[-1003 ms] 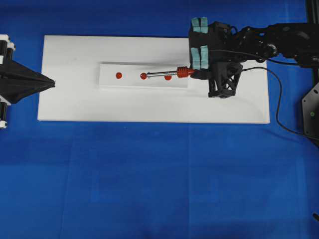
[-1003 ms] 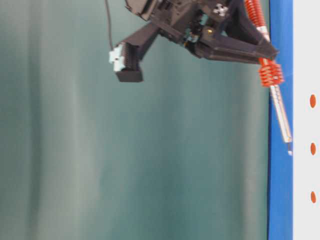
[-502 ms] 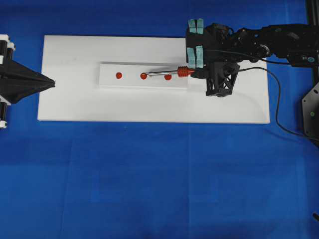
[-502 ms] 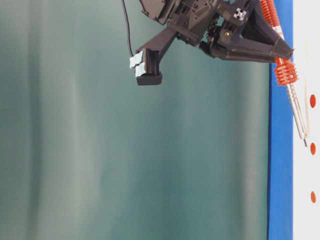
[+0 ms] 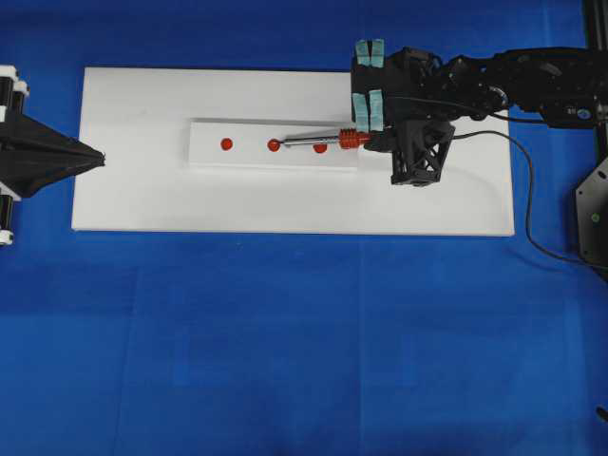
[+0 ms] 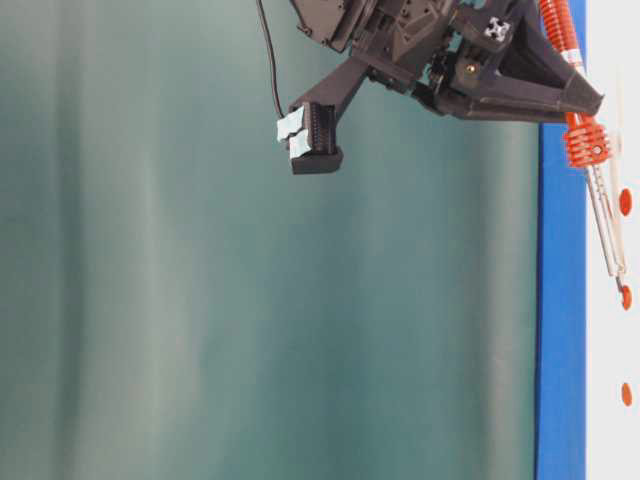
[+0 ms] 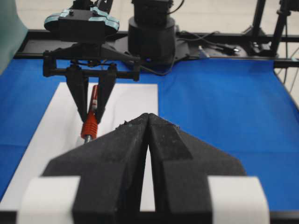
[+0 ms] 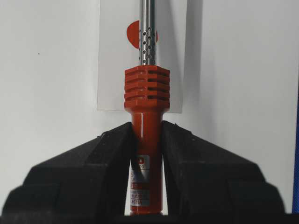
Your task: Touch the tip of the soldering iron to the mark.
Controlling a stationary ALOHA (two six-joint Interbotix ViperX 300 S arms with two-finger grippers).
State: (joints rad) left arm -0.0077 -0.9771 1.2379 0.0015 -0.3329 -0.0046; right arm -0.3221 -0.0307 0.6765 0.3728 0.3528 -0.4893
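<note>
While the overhead view is being looked at, the soldering iron is being held by the right gripper at its orange-red handle, and it is being kept slanted down toward the white strip that is lying on the white board. Three red marks are being shown on the strip; the tip is being placed at the middle mark, while the shaft is passing over the mark nearest the gripper. The left gripper is being kept at the left edge of the board, well apart from the iron, with its fingers pressed together.

In the table-level view, the iron is being tilted down toward the board, and its tip is being seen right at the middle mark.

In the left wrist view, the left gripper is being seen with its two jaws closed on nothing, and the iron is being seen beyond them.

In the right wrist view, the handle is being clamped narrowly between the two black fingers, and the perforated shaft is crossing one red mark.
</note>
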